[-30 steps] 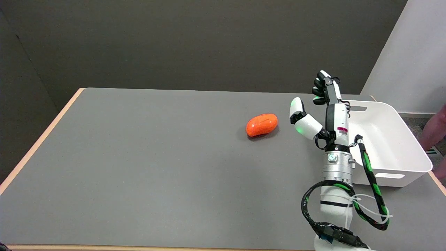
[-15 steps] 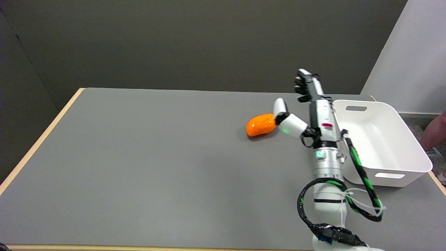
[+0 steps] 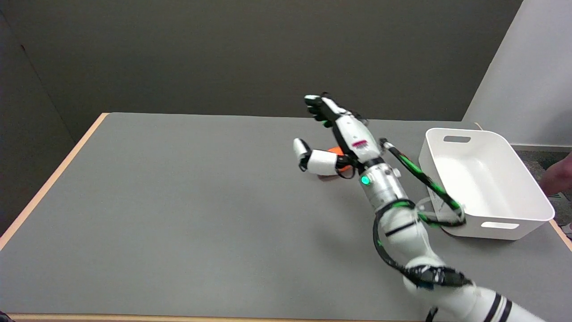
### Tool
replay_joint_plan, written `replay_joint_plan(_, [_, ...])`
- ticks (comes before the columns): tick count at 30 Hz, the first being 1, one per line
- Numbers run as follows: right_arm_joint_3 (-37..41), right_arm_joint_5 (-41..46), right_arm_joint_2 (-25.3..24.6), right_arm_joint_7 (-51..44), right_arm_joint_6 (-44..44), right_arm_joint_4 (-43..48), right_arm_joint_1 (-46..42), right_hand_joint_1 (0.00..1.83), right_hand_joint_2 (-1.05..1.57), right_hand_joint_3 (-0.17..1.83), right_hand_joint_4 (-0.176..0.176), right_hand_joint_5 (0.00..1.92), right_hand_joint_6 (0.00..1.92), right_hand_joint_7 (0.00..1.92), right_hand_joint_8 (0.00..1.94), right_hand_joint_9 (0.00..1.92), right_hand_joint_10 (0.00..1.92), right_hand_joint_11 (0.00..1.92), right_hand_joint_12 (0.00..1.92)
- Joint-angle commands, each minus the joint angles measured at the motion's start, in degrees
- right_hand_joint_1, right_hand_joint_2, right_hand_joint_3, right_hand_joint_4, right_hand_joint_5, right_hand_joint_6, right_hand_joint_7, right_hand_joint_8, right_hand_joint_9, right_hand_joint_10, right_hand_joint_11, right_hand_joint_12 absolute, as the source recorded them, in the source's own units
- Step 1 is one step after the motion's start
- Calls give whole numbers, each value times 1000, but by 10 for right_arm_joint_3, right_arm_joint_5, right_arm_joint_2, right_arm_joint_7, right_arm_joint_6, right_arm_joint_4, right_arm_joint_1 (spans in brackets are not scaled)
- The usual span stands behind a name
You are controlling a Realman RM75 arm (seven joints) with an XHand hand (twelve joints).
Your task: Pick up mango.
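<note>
Mango is the thing to pick up, but I begin with the largest thing, the grey desk [image 3: 178,214], which carries everything. On it, to the right of the mango, stands a white bin [image 3: 514,210] with handle slots; it looks empty, and I judge it is only waiting there as a place to put things. The right arm [image 3: 402,223] reaches across the desk from the side of the bin, tilted toward the mango, with black-and-green cable looped around it. The right hand [image 3: 344,143] hovers over the mango with its fingers spread apart: the thumb points to the side away from the bin and the other fingers point up and away. It holds nothing; I think it is kept wide so that it can come down around the fruit. The mango [image 3: 336,152] lies on the desk just below the hand. Only small orange parts show, so its shape, and whether the hand touches it, cannot be told.
</note>
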Motion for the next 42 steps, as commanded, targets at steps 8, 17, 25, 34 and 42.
replay_joint_plan(8, [39, 2, 229, -97, -347, 171, 234, 605, 613, 974, 8, 129, 393, 209, 378, 164, 721, 78, 1215])
replay_joint_plan(17, [-128, -25, 363, 74, -324, 300, 302, 579, 580, 967, 25, 60, 249, 76, 204, 34, 605, 3, 1059])
replay_joint_plan(25, [-159, -149, 379, 204, -312, 279, 289, 536, 555, 939, 28, 12, 173, 25, 168, 13, 526, -1, 1006])
replay_joint_plan(34, [-116, -214, 430, 277, -271, 106, 187, 456, 535, 933, 29, 1, 150, 27, 188, 26, 537, -1, 1025])
replay_joint_plan(42, [-15, -227, 407, 331, -243, 69, 87, 454, 546, 961, 27, 62, 164, 90, 257, 86, 607, 24, 1044])
